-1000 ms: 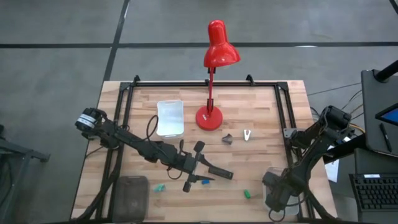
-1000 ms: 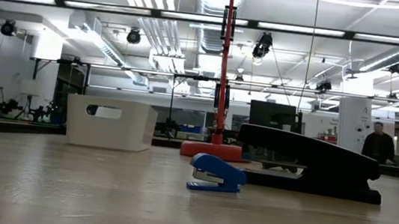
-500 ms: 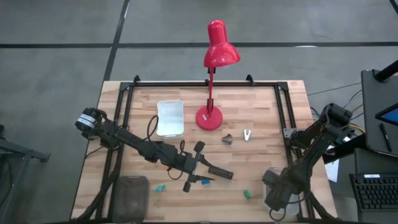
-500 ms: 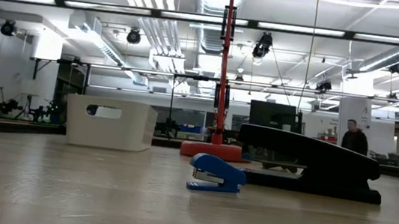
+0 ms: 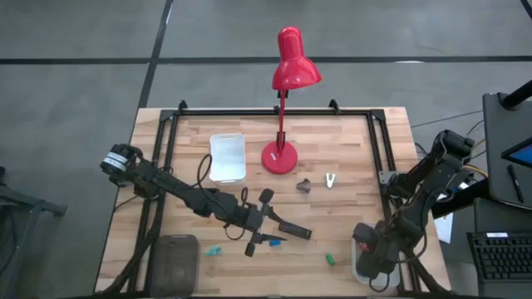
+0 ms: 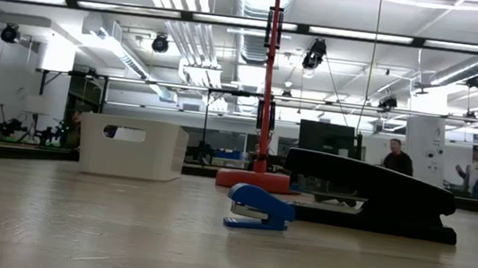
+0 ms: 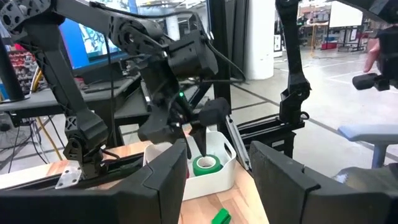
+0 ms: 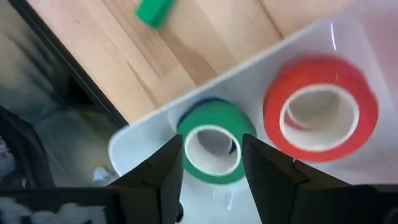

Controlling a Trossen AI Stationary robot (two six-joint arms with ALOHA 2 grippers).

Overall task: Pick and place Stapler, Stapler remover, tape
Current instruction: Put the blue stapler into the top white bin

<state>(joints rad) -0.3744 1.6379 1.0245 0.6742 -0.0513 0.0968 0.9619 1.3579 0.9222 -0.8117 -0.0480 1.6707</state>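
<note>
Two tape rolls, a green tape roll and a red tape roll, lie side by side in the white bin. The right gripper hangs above the green roll with parted jaws, gripping nothing. The left gripper hangs part open high above the black stapler.

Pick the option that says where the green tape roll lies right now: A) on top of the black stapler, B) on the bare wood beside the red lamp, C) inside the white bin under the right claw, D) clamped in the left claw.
C: the right wrist view shows the green tape roll lying in the white bin beside a red tape roll, with the right claw open above it.
</note>
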